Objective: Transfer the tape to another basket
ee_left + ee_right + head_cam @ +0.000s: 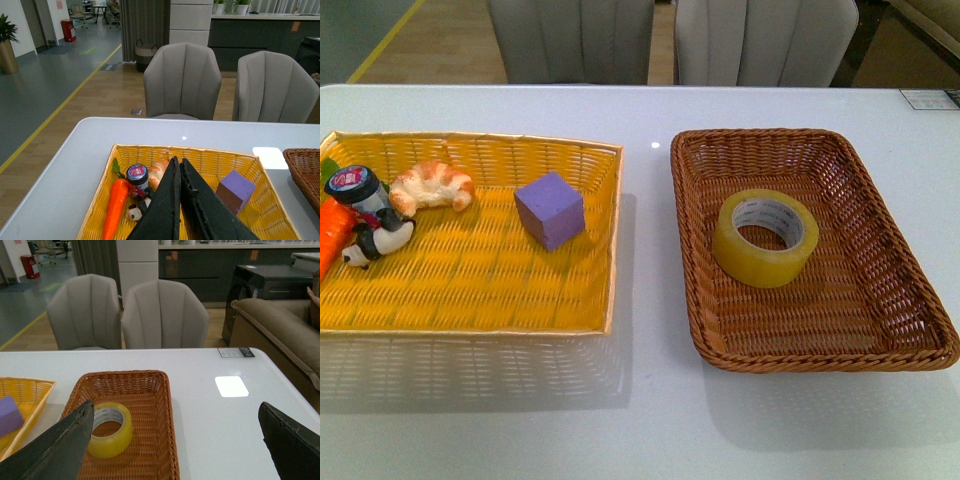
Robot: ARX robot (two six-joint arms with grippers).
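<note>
Nearest the front camera: bare white table (650,430), then the near rims of two baskets set side by side on it, apart from each other.

Brown basket (920,300): dark woven wicker, rectangular, rounded corners, raised rim. Holds one item only, the tape (766,237). The roll lies flat on the basket floor with its hole facing up, roughly central, slightly toward the yellow basket's side. Clear of all four walls. Roll is wide, translucent yellowish, with a white inner core; printing on the core is too small to read.

Yellow basket (520,300), left of the brown basket: bright woven, shallow. Contents: purple cube (549,209) on the side nearest the brown basket, standing alone; croissant (431,186), small jar (356,187) with a dark printed lid, panda figure (375,240) and carrot (335,232) clustered at the side farthest from the brown basket.

Left gripper (180,165): seen from the left wrist, above the yellow basket, jaws closed together, nothing between them.

Right gripper (180,440): seen from the right wrist, above the near end of the brown basket, jaws spread wide, holding nothing; the tape shows beside one finger (55,450), untouched.

Two grey chairs (570,40) stand beyond the table.
</note>
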